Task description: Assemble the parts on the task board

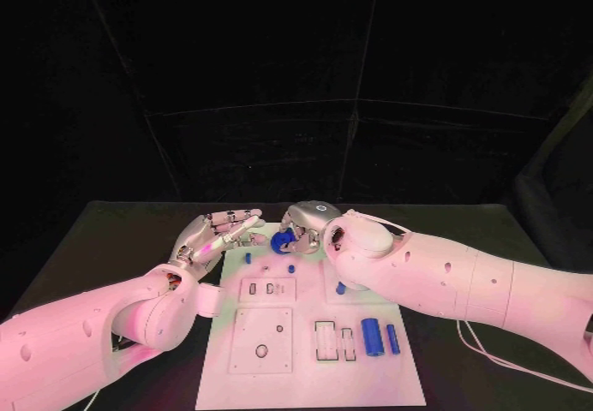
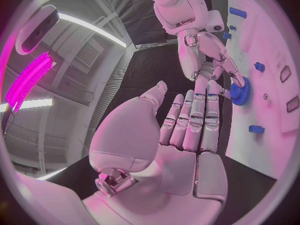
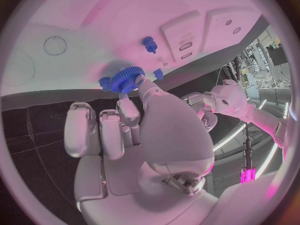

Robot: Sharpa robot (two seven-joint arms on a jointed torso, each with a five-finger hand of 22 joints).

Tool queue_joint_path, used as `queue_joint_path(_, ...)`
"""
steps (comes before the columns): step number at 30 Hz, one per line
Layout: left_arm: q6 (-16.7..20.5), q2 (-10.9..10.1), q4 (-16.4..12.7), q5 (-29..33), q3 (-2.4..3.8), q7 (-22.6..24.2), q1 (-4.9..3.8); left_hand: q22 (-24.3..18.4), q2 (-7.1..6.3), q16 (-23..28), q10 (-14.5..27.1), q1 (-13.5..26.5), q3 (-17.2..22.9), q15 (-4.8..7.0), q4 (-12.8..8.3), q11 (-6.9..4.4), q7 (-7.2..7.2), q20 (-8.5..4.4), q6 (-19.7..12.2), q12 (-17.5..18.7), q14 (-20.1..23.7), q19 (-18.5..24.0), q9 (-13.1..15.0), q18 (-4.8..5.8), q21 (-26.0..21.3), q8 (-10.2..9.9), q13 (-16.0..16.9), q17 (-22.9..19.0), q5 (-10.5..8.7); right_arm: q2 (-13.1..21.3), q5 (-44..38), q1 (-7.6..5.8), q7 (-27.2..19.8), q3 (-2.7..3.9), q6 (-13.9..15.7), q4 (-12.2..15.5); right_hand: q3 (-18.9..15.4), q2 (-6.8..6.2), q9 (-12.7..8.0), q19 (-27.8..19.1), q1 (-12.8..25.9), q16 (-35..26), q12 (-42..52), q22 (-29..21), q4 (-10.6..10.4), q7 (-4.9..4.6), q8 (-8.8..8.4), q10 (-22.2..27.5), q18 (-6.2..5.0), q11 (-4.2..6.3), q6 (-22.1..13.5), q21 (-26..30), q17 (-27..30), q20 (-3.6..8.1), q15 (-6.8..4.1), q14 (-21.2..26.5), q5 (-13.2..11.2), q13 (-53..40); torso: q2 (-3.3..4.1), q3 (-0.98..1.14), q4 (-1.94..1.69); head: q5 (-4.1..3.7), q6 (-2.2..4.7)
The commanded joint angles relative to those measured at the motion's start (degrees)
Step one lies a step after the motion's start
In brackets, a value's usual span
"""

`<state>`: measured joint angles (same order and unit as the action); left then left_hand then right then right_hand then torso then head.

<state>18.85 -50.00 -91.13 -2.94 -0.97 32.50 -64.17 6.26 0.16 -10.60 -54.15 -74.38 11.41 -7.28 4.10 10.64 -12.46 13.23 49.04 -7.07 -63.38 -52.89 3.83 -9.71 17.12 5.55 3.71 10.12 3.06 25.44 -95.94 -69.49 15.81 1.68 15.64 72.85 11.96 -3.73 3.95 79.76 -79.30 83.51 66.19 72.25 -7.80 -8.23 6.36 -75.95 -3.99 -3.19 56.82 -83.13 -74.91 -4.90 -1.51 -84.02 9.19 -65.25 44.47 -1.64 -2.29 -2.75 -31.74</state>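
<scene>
The right hand [image 1: 312, 228] pinches a blue toothed gear [image 1: 283, 242] between its fingertips at the far edge of the task board [image 1: 309, 377], at about twelve o'clock from the board's centre. The right wrist view shows the gear [image 3: 122, 79] caught at the very tips of the fingers [image 3: 129, 111], so the hold looks slight. The left hand [image 1: 218, 233] waits just beside it at about ten o'clock, fingers spread and flat, holding nothing; in the left wrist view its fingertips [image 2: 199, 101] lie close to the gear [image 2: 240, 90].

The main risk, as I judge it, is that the gear tilts or slips out of so shallow a pinch as it is set down, and rolls off the board's far edge onto the black table. A small blue peg [image 3: 149, 44] stands near the gear; the two could knock together if the gear swings wide. The two hands are crowded together and their fingers could clash. The blue cylinder [image 1: 369, 332] and blue bar [image 1: 392, 339] lie well apart at about four o'clock, out of harm's way.
</scene>
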Motion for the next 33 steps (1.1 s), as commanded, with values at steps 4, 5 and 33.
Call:
queue_joint_path(4,-0.45,0.07,0.06,-0.18,0.06,0.23,-0.09,-0.08,0.46,0.35,0.26,-0.21,-0.04,-0.12,-0.25,0.01,-1.17,0.36,0.16,0.24,0.18,-0.06,-0.07,-0.77,-0.29,-0.4,-0.06,0.07,0.01,-0.21,-1.76,-0.03,1.83,-0.18,-0.88,-0.48,0.15,-1.09,-0.21,-0.62,1.07,-0.44,-2.11,-0.48,0.07,-0.61,-1.69,1.76,0.19,-0.44,-3.21,0.34,0.01,-0.55,0.76,-3.07,-0.6,1.7,-0.04,-0.04,-0.04,-0.17,-0.15)
queue_joint_path(5,-0.47,0.07,0.07,-0.18,0.06,0.23,-0.09,-0.08,0.46,0.35,0.26,-0.21,-0.04,-0.12,-0.25,0.01,-1.17,0.36,0.16,0.24,0.18,-0.06,-0.07,-0.77,-0.29,-0.4,-0.06,0.07,0.01,-0.22,-1.84,-0.03,2.03,-0.2,-0.98,-0.53,0.05,-1.31,-0.2,-0.7,1.26,-0.47,-2.51,-0.6,0.03,-0.74,-2.05,2.06,0.16,-0.57,-3.85,0.4,0.05,-0.67,0.88,-3.05,-0.54,2.04,-0.03,-0.04,-0.05,-0.18,-0.14)
queue_joint_path(33,-0.5,-0.02,0.13,-0.18,0.06,0.08,-0.09,-0.2,0.67,0.56,0.54,0.11,-0.06,-0.2,-0.35,0.15,-1.39,0.41,-0.14,0.5,0.2,-0.04,-0.1,-0.75,-0.38,-0.66,-0.06,0.22,0.0,0.02,2.04,0.27,1.61,-0.29,-4.28,-0.98,-9.3,0.15,0.2,-0.55,13.34,-0.17,-1.9,-0.38,-8.76,-1.44,-2.42,2.17,0.19,-1.42,-5.74,0.42,-0.83,-1.49,1.66,-3.17,8.3,1.3,0.0,-0.03,-0.06,-0.27,-0.2)
